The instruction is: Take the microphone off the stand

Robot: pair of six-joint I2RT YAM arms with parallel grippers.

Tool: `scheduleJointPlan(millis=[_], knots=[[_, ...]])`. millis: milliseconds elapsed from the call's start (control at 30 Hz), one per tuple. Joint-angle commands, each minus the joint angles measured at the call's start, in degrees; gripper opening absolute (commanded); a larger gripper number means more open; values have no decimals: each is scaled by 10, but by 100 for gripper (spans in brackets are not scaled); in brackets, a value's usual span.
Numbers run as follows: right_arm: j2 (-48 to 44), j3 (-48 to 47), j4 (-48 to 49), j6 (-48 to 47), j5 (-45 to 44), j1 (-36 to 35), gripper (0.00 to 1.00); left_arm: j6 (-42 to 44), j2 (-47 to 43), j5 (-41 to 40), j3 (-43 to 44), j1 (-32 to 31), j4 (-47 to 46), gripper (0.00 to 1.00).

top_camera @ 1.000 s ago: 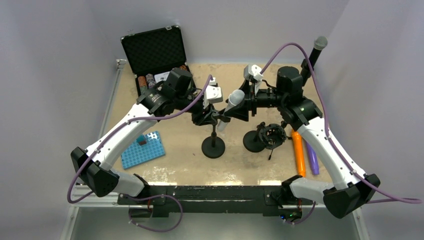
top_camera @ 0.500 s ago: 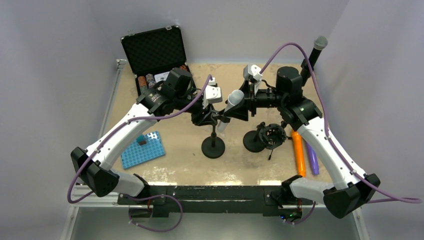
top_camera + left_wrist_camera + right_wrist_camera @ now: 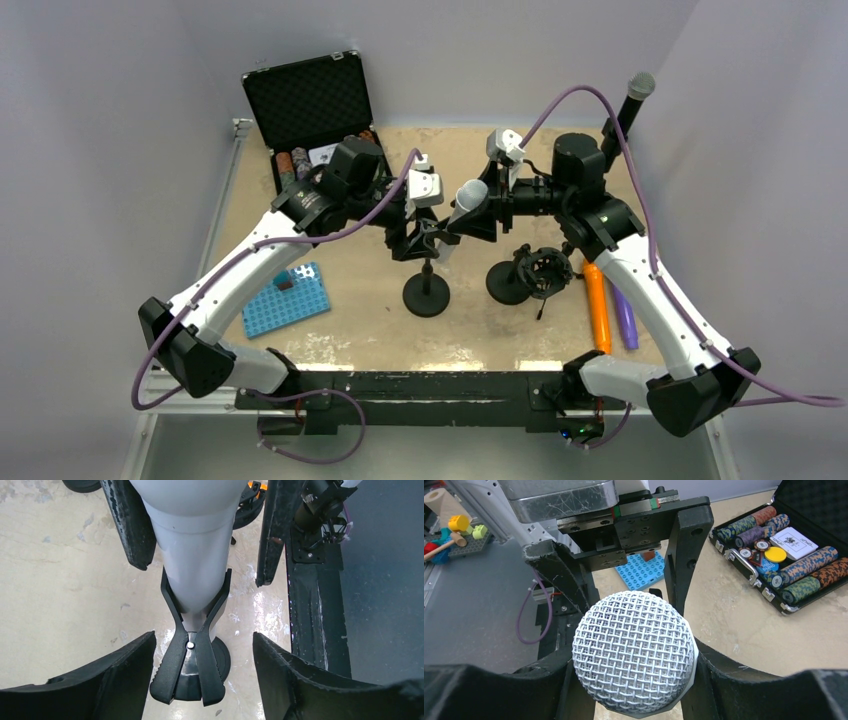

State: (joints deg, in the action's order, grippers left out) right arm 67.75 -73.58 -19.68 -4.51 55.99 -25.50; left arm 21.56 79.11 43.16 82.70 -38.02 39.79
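The mic (image 3: pixel 463 207) is seated at a tilt in the spring clip (image 3: pixel 192 645) atop the stand (image 3: pixel 427 296), mid-table, with its tapered tail wedged between the clip's prongs. It is judged rigid and moderately heavy, with a smooth grey barrel that may slide under pressure. The grille (image 3: pixel 634 652) is thin mesh and is likely to be dented if squeezed. Hold is best taken on the barrel just below the grille, and the pull made along the barrel's axis, away from the prongs. The right gripper (image 3: pixel 636 667) is seen closed partway about the mic just under the grille, both fingers apparently pressed to it. The left gripper (image 3: pixel 202 642) is spread wide either side of the clip's handles, with nothing touched or held. The stand looks light and stands loose on the table (image 3: pixel 350 335), so tipping is to be expected if the clip drags.
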Motion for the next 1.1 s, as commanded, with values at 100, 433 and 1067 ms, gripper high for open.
scheduleJointPlan(millis=[100, 433, 1067], knots=[[-15, -2, 14, 2, -11, -1, 0, 0, 12, 9, 17, -2, -8, 65], [-11, -4, 14, 3, -12, -1, 0, 17, 34, 11, 28, -2, 30, 0], [-10, -305, -158, 65, 43, 115, 0, 24, 25, 4, 14, -2, 46, 0]])
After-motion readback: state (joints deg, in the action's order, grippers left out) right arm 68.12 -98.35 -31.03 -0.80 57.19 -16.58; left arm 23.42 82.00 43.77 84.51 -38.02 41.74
